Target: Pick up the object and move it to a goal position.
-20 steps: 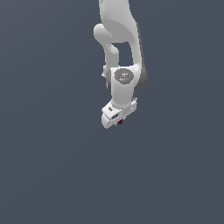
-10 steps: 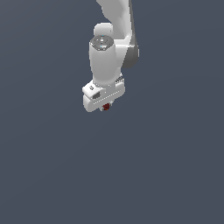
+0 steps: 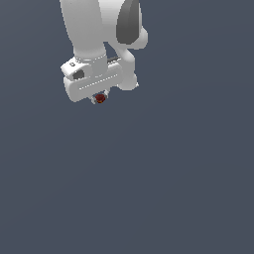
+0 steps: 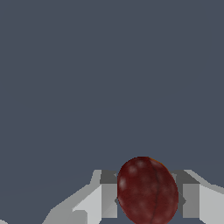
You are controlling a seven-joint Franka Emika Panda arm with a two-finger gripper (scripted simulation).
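Note:
The object is a tiny dark red roundish ball (image 3: 100, 98) with faint mottling. It sits between the short fingers under my white gripper (image 3: 100, 99), in the upper left of the exterior view. In the wrist view the ball (image 4: 147, 190) looks large and fills the gap between the two grey-white fingers (image 4: 105, 197), which press on it from both sides. The gripper is shut on the ball. The fingers are mostly hidden behind the hand in the exterior view.
The white arm (image 3: 87, 30) with a dark grey joint cover (image 3: 130, 22) reaches down from the top of the exterior view. A plain dark grey-blue surface (image 3: 163, 178) fills everything else. No goal marker shows.
The arm has moved toward the exterior view's left and upward with the ball held in the gripper. The hand has turned, so its broad side now faces the camera.

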